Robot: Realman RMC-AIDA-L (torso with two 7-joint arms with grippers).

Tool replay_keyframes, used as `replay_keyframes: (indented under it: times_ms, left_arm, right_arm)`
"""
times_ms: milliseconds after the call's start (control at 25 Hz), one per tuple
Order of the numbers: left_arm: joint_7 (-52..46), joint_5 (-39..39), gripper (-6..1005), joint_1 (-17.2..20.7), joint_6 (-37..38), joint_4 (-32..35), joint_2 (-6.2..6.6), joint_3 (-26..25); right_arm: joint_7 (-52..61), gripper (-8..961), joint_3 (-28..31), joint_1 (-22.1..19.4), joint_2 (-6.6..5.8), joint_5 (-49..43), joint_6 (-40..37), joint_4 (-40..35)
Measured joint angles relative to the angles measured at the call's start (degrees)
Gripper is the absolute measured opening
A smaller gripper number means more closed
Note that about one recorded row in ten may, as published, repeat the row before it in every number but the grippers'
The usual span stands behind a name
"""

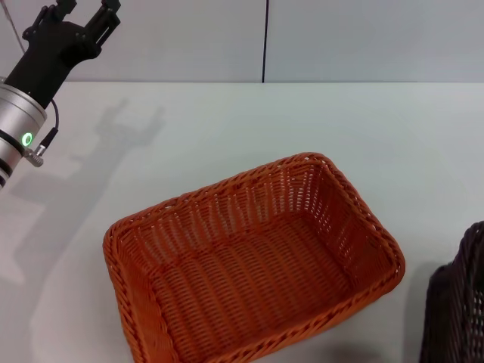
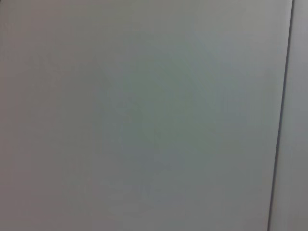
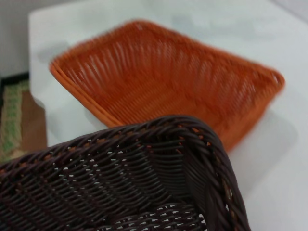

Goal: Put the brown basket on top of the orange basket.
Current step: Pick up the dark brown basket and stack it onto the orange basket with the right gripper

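The orange basket (image 1: 253, 268) sat empty on the table (image 1: 227, 128), toward its near edge. The brown basket (image 1: 456, 306) was just beside it at the near right corner, not on top of it. My left gripper (image 1: 85, 11) hung high over the far left corner, fingers spread, holding nothing. My right wrist camera looked across the brown basket's rim (image 3: 144, 132) at the orange one (image 3: 168, 82); I could not tell my right gripper's state.
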Motion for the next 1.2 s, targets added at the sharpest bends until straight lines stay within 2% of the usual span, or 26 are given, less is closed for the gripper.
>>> replay_keyframes:
  times_ms: [120,280,440,760,1200]
  left_arm:
    - [0.01,-0.29,803,0.1,0.0,-0.01,0.0,0.0]
    - [0.02,-0.3,803,0.2,0.0,-0.03,0.0,0.01]
    - [0.03,-0.34,803,0.37,0.0,-0.05,0.07,0.01]
    - [0.07,-0.39,804,0.35,-1.5,0.36,0.18,-0.53]
    - [1.34,-0.44,804,-0.11,-2.99,0.47,0.12,-0.7]
  right_arm:
    - [-1.67,150,0.28,-1.58,0.09,5.34,-3.25,-0.2]
    - [-2.19,150,0.19,-2.87,0.13,10.07,-3.7,0.72]
    - [-4.79,151,-0.24,-4.51,0.18,17.16,-3.71,5.43]
    - [-7.17,151,-0.2,-4.47,-0.24,18.49,-3.71,12.34]
    - [-9.1,150,-0.48,-5.71,0.18,23.49,-3.74,16.72]
